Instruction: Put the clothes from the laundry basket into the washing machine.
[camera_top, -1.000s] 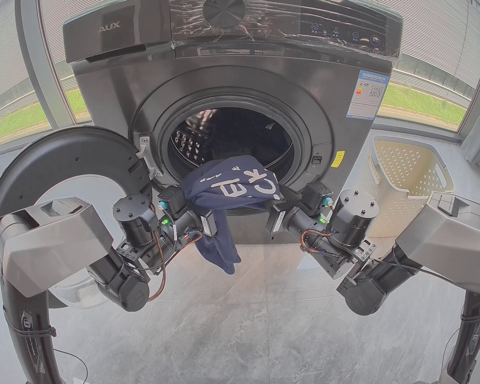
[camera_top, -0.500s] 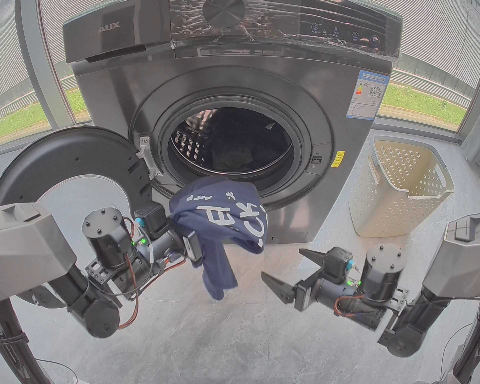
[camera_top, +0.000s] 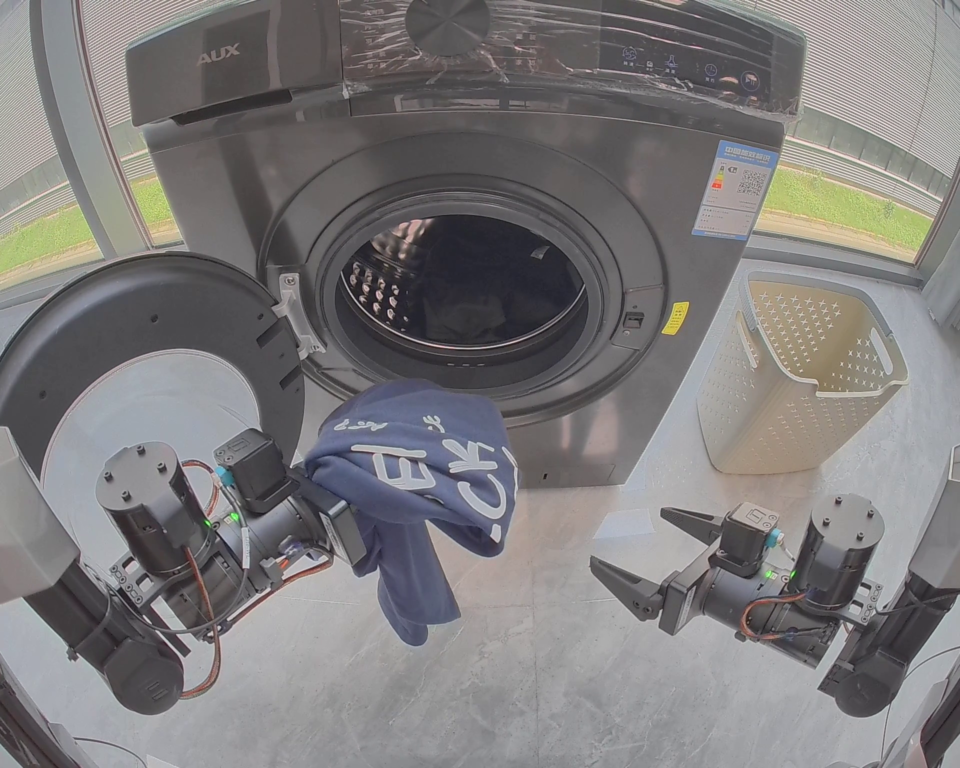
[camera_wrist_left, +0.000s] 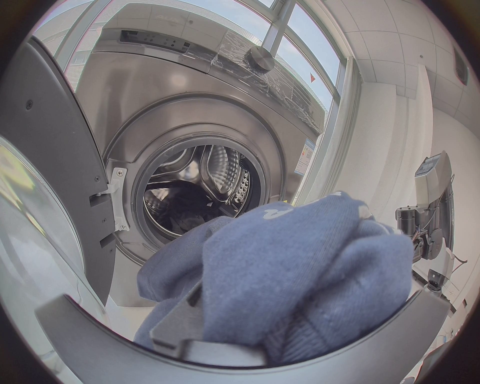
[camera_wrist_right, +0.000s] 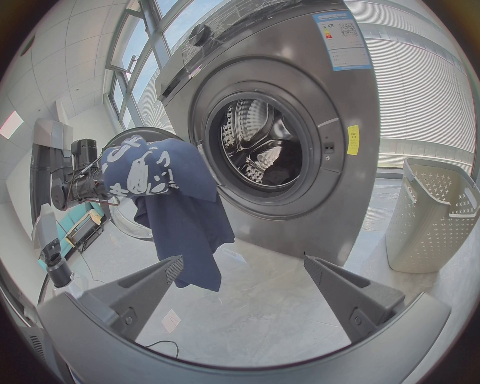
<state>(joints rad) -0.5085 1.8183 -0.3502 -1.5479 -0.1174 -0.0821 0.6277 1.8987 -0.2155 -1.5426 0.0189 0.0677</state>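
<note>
Laundry loading was in hand: a navy shirt (camera_top: 420, 470) was pinched between the jaws of the left gripper (camera_top: 368, 503) and hung just below the open drum (camera_top: 460, 285) of the washing machine (camera_top: 480, 150). The right gripper (camera_top: 630, 540) was held before the machine, jaws spread and empty. Next, the shirt would probably need lifting into the drum, then releasing.

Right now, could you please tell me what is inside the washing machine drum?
Dark clothes lie at the bottom of the drum, against its perforated steel wall. The opening's rim hides the drum's near floor. The navy T-shirt hangs outside it.
</note>
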